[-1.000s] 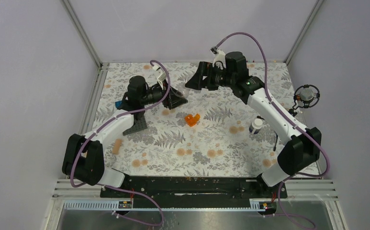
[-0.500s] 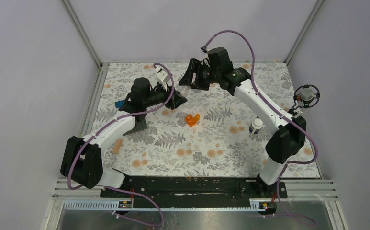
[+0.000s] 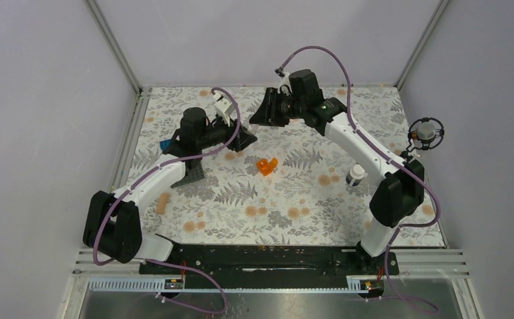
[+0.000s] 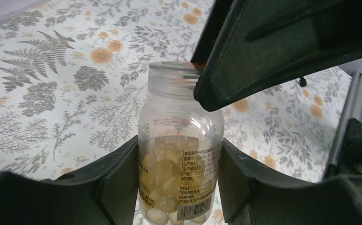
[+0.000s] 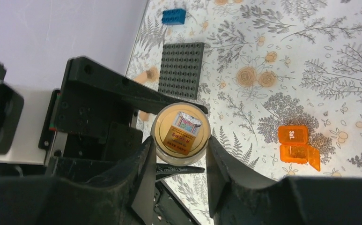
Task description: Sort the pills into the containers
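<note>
Over the far middle of the floral table [image 3: 287,199], the left gripper [image 4: 180,183] clamps the clear pill bottle [image 4: 181,131] upright and the right gripper [image 5: 181,149] pinches its cap [image 4: 172,73], so the twist should stay square to the neck.

Printed on the label [image 4: 195,180] of the clear bottle [image 4: 181,140]: columns of small dark Chinese characters with bracketed headings, too fine to read surely. Beneath them, a barcode [image 4: 190,212]. Through the bottle's top, a red-and-orange sticker [image 5: 181,132], lettering blurred. Right of the bottle, "Sat" in white on the orange box [image 5: 292,135], on its closed lid.
</note>
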Controlling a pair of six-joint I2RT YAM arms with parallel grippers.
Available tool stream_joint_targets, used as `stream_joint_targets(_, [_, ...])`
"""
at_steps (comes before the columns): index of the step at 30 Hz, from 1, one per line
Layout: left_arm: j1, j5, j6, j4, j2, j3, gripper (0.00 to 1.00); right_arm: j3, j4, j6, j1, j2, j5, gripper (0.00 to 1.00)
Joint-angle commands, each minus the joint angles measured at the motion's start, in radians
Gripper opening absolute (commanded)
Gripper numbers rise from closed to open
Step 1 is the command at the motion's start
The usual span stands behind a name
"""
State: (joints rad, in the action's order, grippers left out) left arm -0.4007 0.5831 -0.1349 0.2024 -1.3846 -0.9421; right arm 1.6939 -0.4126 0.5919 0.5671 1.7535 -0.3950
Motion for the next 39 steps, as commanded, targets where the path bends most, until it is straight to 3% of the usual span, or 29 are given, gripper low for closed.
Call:
stream_joint_targets(1, [0.012,0.124,0.045,0.010,0.054,-0.043,0.00,-0.130,0.230,-0.172,-0.020,-0.115,-0.242,0.04])
stream_joint_targets(3, [0.027,0.222,0.041,-0.004,0.055,-0.053,0.00,-0.211,0.326,-0.231,-0.039,-0.163,-0.386,0.00])
stream_joint_targets(7, [0.040,0.412,0.035,-0.045,0.051,-0.085,0.00,-0.293,0.363,-0.355,-0.061,-0.229,-0.574,0.00])
stream_joint_targets(10, [0.040,0.454,0.040,-0.070,0.045,-0.107,0.00,-0.291,0.330,-0.354,-0.078,-0.232,-0.609,0.00])
stream_joint_targets(11, [0.040,0.443,0.040,-0.069,0.045,-0.107,0.00,-0.284,0.311,-0.342,-0.080,-0.232,-0.539,0.09])
stream_joint_targets(12, [0.040,0.423,0.040,-0.063,0.050,-0.104,0.00,-0.285,0.303,-0.324,-0.081,-0.231,-0.478,0.63])
stream_joint_targets(13, [0.041,0.393,0.038,-0.056,0.050,-0.101,0.00,-0.282,0.304,-0.299,-0.080,-0.230,-0.414,0.85])
stream_joint_targets(14, [0.040,0.372,0.034,-0.041,0.050,-0.096,0.00,-0.272,0.312,-0.250,-0.079,-0.222,-0.367,0.96])
stream_joint_targets(16, [0.040,0.325,0.031,-0.028,0.049,-0.091,0.00,-0.235,0.332,-0.126,-0.073,-0.197,-0.315,0.99])
stream_joint_targets(21, [0.036,0.231,0.029,-0.002,0.056,-0.077,0.00,-0.127,0.249,-0.035,-0.008,-0.137,-0.146,0.96])
stream_joint_targets(27, [0.035,0.182,0.023,0.012,0.065,-0.066,0.00,-0.055,0.145,-0.054,0.008,-0.100,-0.107,0.64])
stream_joint_targets(32, [0.034,0.170,0.014,0.029,0.069,-0.054,0.00,-0.032,0.076,-0.092,0.008,-0.091,-0.127,0.55])
stream_joint_targets(34, [0.034,0.178,0.014,0.031,0.070,-0.053,0.00,-0.022,0.061,-0.105,0.007,-0.086,-0.146,0.47])
stream_joint_targets(39, [0.035,0.238,0.026,0.015,0.071,-0.059,0.00,-0.047,0.110,-0.164,-0.008,-0.101,-0.250,0.18])
